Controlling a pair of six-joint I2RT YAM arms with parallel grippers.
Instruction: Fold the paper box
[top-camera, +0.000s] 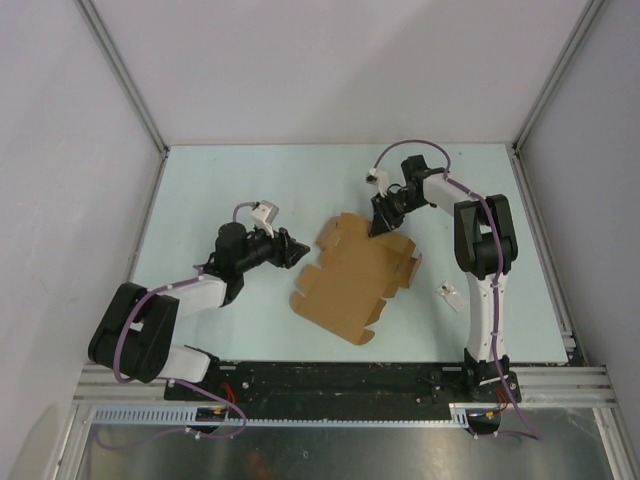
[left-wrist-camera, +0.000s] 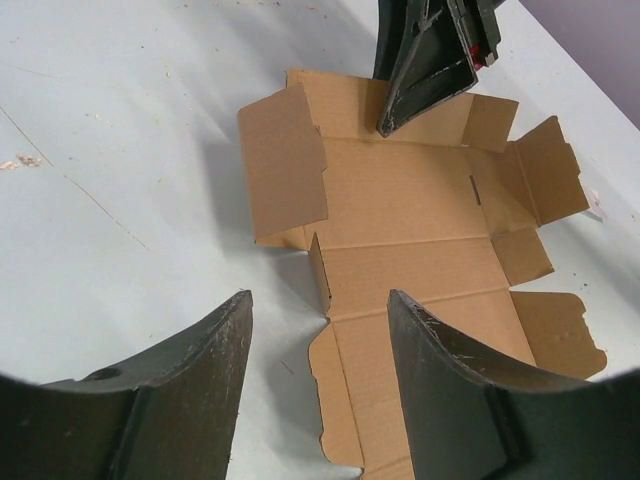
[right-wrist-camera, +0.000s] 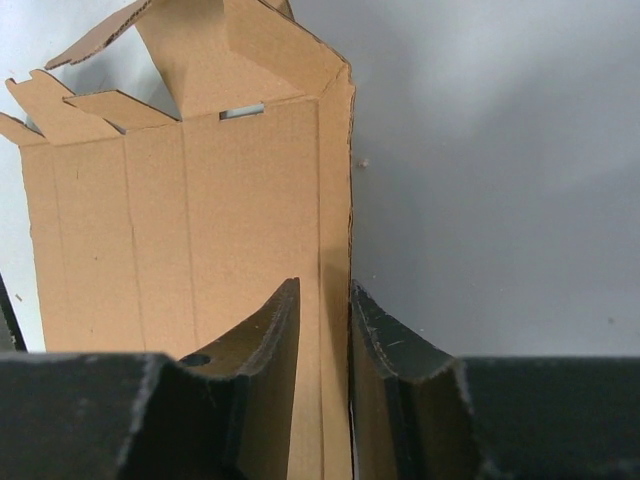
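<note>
A: Step in hand, as I read it: raising the first side wall of the paper box (top-camera: 355, 275). The right gripper (right-wrist-camera: 325, 290) sits at the sheet's far side. One finger is over the cardboard, the other is just past the rim, and the narrow edge strip lies between them. The jaws stand close. Whether they actually pinch the strip, cannot tell.

B: And the left gripper (left-wrist-camera: 320, 295)?

A: Fingers well apart, holding nothing. It hovers at the sheet's side nearest the table's left edge.

B: How to do the step well?

A: Judgement only. Grip the strip squarely, then turn it about the score line rather than pull, or the whole sheet may slide on the table (top-camera: 250, 180). The left gripper could press the main panel down as an anchor. Risks: a crease forming off the score, or the light sheet lifting whole.

B: Appearance of the box?

A: Plain brown cardboard, die-cut, lying mostly flat about mid-table, a little toward the right edge and askew to the table's edges.
- Parallel score lines divide it into panels.
- Rounded tabs run along the sides, and one panel has a small slot.
- One flap on the left stands partly up and casts a shadow.
- The flaps on the right side are lifted too.

Not yet a box. A small whitish packet (top-camera: 450, 296) lies apart from it, nearer the right edge.
</note>
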